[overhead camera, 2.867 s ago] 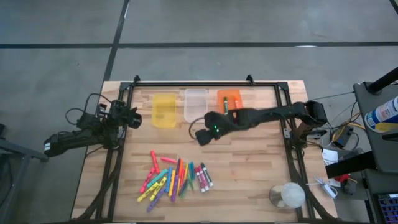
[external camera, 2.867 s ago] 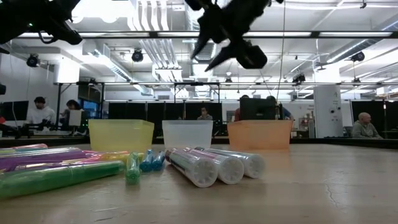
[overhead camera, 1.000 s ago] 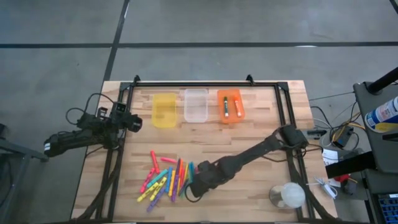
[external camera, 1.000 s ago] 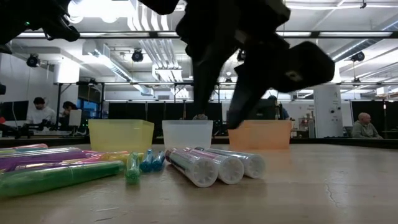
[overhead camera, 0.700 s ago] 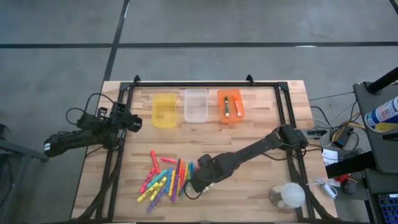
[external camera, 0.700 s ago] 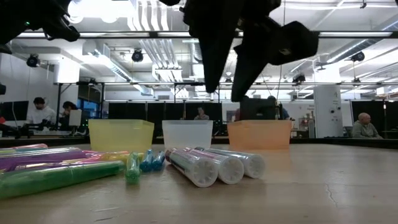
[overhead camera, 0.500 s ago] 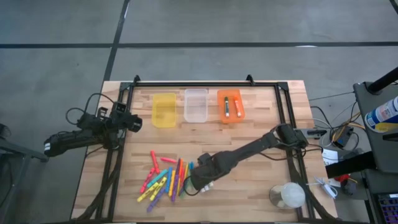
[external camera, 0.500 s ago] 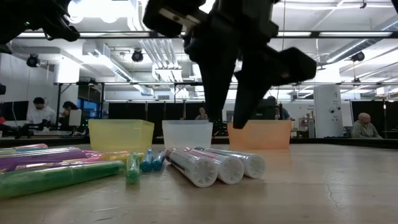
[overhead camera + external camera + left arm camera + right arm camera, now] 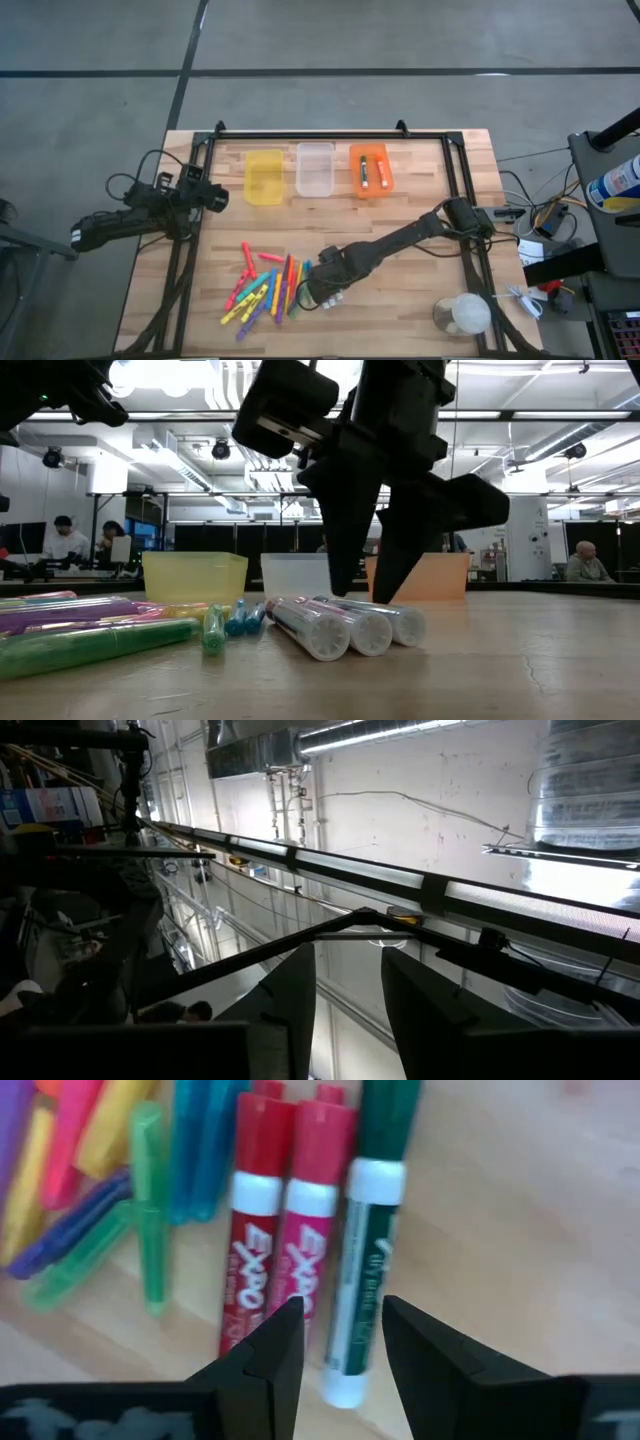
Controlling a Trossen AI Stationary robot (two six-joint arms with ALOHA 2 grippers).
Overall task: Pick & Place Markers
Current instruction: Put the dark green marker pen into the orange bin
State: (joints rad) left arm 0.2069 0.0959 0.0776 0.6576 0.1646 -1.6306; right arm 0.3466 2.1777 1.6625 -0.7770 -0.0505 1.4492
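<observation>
Wooden table (image 9: 420, 300), lower centre: right gripper (image 9: 340, 1342) has dropped, fingers spread, straddling the green-capped marker (image 9: 366, 1250), pickup imminent.

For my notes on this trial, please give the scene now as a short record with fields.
right gripper: open, low over three white-bodied markers at the pile's edge, holding nothing
left gripper: open, waiting at the table's left edge
pile of markers: loose on the table
orange bin: two markers inside
yellow bin: looks empty
clear bin: looks empty
</observation>
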